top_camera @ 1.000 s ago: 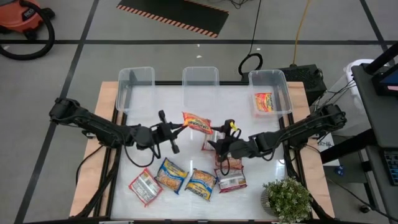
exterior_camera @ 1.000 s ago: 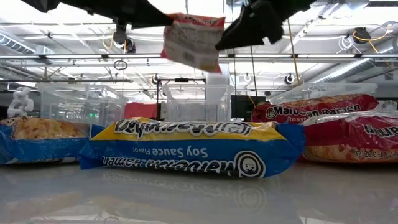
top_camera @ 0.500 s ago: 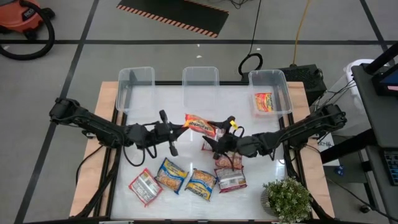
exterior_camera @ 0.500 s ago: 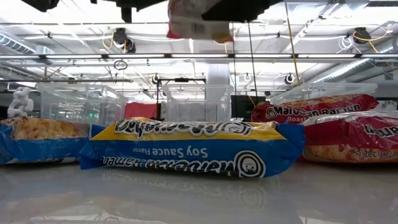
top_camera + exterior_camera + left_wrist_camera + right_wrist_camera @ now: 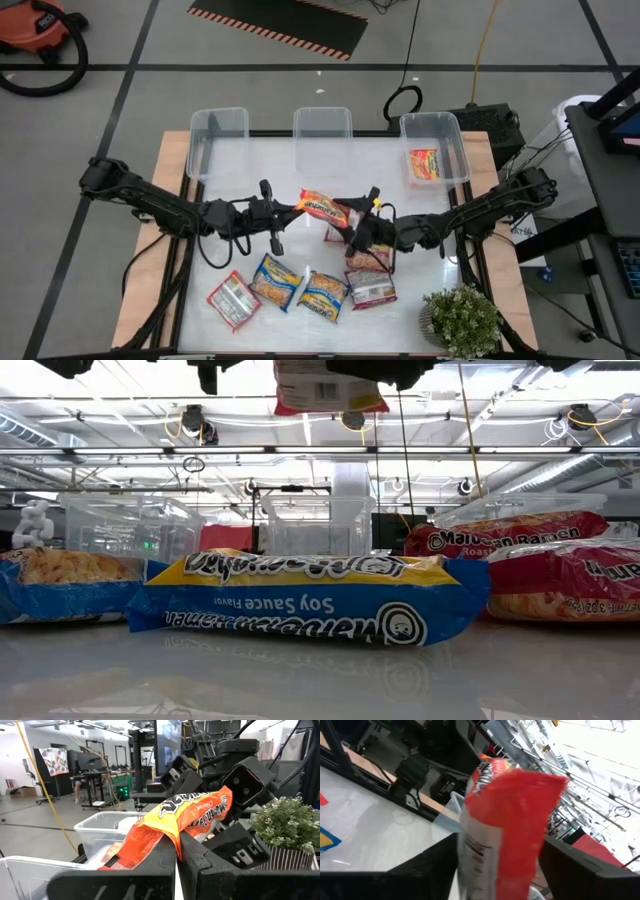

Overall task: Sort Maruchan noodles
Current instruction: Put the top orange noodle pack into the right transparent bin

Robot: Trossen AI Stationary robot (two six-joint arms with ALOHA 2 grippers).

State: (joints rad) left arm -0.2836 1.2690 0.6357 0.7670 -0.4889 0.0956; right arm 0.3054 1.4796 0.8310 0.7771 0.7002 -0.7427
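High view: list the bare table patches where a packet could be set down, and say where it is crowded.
Bare white table runs between the three clear bins and the arms, and again right of the packets toward the plant. The near middle is crowded. The left hand holds the orange packet above the centre.

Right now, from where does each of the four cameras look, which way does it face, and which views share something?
High view: above the table, facing straight down; both arms meet at the orange-red packet.
Low view: at table-top height, facing level past the blue-and-yellow packet; arms cross the top edge.
Left wrist view: on the left arm, looking past its own fingers, shut on the orange-red packet.
Right wrist view: on the right arm, fingers framing that packet.
All four views share this lifted packet.
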